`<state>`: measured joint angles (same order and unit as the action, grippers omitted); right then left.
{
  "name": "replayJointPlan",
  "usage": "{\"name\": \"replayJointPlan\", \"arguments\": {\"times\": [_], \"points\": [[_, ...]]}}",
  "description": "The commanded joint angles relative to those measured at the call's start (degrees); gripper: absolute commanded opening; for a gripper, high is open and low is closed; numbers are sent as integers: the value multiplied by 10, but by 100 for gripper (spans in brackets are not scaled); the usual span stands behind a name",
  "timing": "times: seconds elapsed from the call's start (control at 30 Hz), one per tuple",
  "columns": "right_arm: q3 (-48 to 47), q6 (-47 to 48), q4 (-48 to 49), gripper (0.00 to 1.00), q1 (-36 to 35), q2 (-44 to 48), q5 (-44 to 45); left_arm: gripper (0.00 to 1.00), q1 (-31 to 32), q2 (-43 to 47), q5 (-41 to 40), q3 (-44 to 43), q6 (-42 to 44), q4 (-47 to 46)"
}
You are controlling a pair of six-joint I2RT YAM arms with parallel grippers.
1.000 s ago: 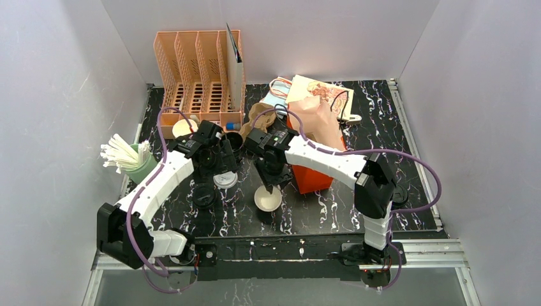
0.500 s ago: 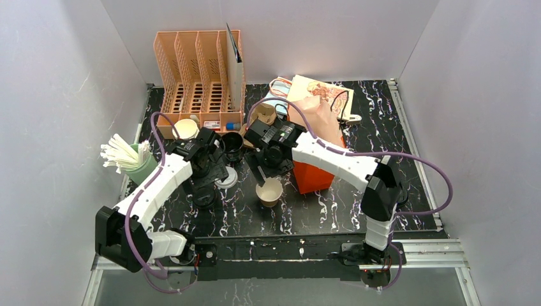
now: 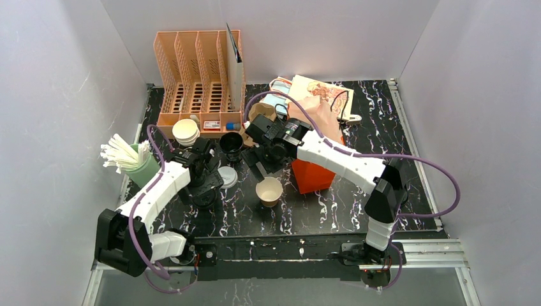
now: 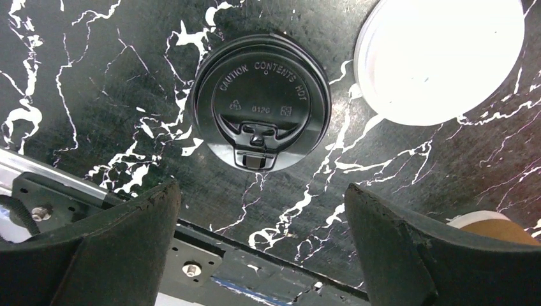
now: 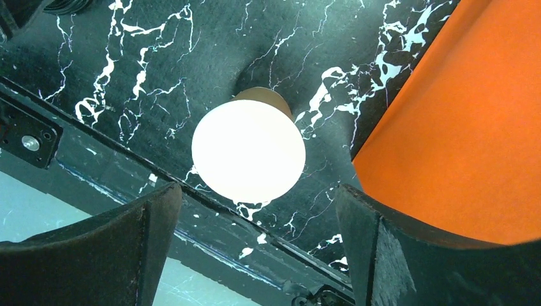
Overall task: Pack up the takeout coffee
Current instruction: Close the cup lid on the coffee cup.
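Top view: the brown cup stands upright and lidless on the worktop, just beside the orange box. Capping and packing look outstanding.

Left wrist view: the left tool gapes wide and empty above a black lid, with a white lid near it.

Right wrist view: the right tool is spread wide, holding nothing, above the cup. The box crowds one side and the worktop's front rail the other.

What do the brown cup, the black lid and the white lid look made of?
Small brown tapered cup: looks like matte kraft paper, white inside. Round black lid: moulded plastic, slight sheen, embossed lettering and recycling mark. Round white lid: probably plastic, but glare hides its surface.
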<state>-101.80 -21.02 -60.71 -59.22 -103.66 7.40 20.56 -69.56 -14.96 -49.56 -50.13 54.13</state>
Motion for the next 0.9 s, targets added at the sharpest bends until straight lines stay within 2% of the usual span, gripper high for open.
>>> {"name": "replayJointPlan", "arguments": {"times": [0.0, 0.1, 0.37, 0.67, 0.87], "points": [[-18, 23, 12, 98, 2, 37, 10, 98, -24, -2, 7, 17, -2, -40], [-17, 32, 18, 98, 2, 44, 10, 98, -47, -12, 26, 25, 12, -63], [-10, 44, 21, 98, 2, 53, 15, 98, -62, -55, 39, 28, 25, -87], [-2, 51, 22, 98, 2, 60, 20, 98, -80, -54, 25, 41, 6, -68], [9, 52, 22, 98, 2, 69, 22, 98, -87, -52, 43, 68, 5, -89]]}}
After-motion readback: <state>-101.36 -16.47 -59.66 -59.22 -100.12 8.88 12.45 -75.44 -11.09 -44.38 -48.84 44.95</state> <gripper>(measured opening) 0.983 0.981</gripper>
